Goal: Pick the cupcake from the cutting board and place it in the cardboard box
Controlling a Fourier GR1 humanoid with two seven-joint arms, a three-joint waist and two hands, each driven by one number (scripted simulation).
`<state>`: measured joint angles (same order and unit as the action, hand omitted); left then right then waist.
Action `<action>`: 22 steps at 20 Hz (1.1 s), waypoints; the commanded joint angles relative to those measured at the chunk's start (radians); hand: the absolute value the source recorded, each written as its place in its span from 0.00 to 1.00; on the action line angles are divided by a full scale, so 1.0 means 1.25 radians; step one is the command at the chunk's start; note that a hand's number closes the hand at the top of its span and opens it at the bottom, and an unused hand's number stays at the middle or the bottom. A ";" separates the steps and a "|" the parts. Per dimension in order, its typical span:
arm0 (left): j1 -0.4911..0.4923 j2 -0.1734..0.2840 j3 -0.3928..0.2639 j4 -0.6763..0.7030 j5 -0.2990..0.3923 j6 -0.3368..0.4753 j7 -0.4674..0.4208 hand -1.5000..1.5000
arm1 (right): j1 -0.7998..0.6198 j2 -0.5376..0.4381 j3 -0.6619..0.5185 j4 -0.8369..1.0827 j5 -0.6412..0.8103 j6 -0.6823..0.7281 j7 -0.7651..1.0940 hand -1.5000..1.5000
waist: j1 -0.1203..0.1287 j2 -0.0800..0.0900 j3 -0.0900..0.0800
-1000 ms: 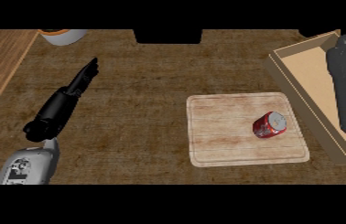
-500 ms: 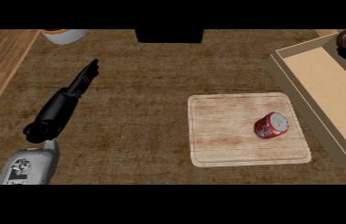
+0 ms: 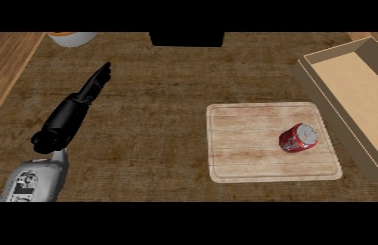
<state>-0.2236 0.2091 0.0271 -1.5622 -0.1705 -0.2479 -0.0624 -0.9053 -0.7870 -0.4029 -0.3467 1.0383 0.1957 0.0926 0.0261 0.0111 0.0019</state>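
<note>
Robot hand [image 3: 74, 109] far left of cupcake [image 3: 298, 138]

- Cupcake [image 3: 298, 138]: red wrapper with a pale grey top, standing upright, top facing up. It stands on the right part of the board.
- Board [image 3: 251, 144]: pale wood, squarish, flat on the table.
- Box [image 3: 353, 91]: open cardboard, tan inside, just right of the board, apart from it.

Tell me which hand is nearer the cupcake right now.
Left, the only one in view. The left hand lies open on the counter well left of the cupcake, which sits on the cutting board. The right hand isn't visible.
</note>
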 commanded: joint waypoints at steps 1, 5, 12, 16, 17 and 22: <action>-0.031 0.000 0.005 -0.012 0.014 -0.011 0.034 0.50 | 0.003 -0.007 0.010 0.050 -0.006 0.073 -0.075 0.00 | 0.000 -0.001 0.000; 0.022 0.002 0.002 0.005 -0.003 -0.009 -0.027 0.50 | 0.021 -0.019 -0.030 0.045 -0.055 0.033 -0.207 0.00 | 0.000 0.000 0.000; 0.000 0.003 0.018 -0.008 0.019 -0.011 0.018 0.50 | -0.058 0.030 -0.327 0.011 -0.347 -0.089 -0.258 0.00 | -0.023 -0.009 0.003; 0.001 0.005 0.022 -0.007 0.016 -0.009 0.011 0.50 | -0.012 -0.012 -0.446 0.048 -0.453 -0.096 -0.266 0.00 | -0.015 0.000 0.002; 0.008 -0.004 0.008 -0.001 -0.004 0.004 -0.009 0.50 | -0.021 -0.029 -0.458 0.048 -0.464 -0.107 -0.240 0.00 | -0.014 -0.001 0.001; 0.025 0.016 0.017 -0.036 0.016 -0.026 0.007 0.50 | 0.082 -0.106 -0.513 0.068 -0.522 -0.073 -0.316 0.00 | -0.002 0.000 0.002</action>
